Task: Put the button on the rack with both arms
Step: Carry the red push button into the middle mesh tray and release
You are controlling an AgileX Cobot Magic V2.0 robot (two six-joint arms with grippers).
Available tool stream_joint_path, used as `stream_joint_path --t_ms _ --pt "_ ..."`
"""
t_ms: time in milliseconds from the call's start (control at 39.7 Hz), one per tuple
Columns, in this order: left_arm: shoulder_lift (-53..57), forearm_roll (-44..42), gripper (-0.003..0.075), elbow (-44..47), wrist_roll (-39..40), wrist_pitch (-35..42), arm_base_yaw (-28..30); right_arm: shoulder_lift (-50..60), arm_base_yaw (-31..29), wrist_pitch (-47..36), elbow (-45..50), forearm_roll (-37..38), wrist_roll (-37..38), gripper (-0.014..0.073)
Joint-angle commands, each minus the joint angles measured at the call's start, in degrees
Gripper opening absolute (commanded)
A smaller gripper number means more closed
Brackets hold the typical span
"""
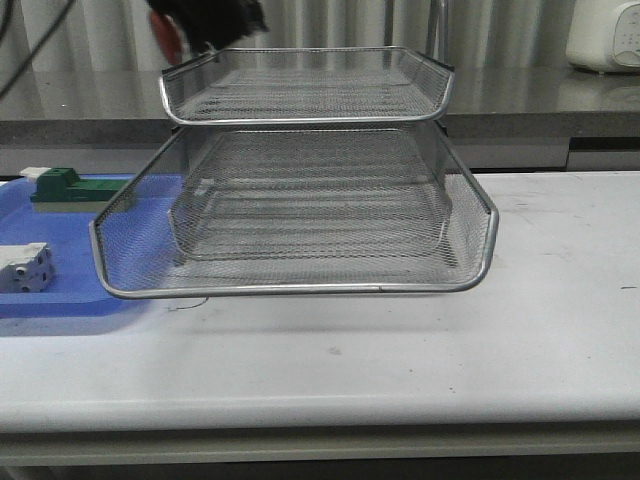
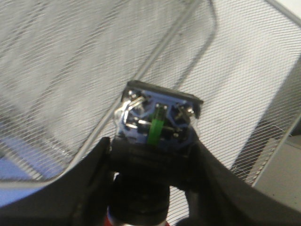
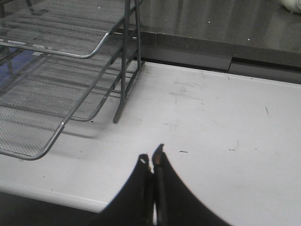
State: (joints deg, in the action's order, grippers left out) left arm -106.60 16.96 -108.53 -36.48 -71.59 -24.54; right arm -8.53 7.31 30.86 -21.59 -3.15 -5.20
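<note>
Wire-mesh silver rack [image 1: 300, 200] fills mid-table beside a flat blue plastic tray [image 1: 60, 290]. Left black pincer gripper [image 2: 155, 155], over the top tier, clamps the blue-backed, red-capped button [image 2: 157, 122]; right gripper [image 3: 151, 162] is closed, empty.

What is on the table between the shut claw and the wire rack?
Nothing. In the right wrist view, only bare white table with a few scuff marks lies between the shut right gripper and the rack.
</note>
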Motion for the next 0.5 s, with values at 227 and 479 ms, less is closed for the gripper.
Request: stream_joint_path --t_ms 227,479 --pt "-5.2 -4.5 0.002 -1.4 3.5 -0.7 -8.2 -0.6 0.1 -4.6 -1.4 0.0 -0.2 -0.0111" --pt "-9.0 -4.6 0.0124 -1.4 5.1 1.1 -8.2 -0.6 0.1 -4.6 -1.4 0.0 -0.2 -0.0111"
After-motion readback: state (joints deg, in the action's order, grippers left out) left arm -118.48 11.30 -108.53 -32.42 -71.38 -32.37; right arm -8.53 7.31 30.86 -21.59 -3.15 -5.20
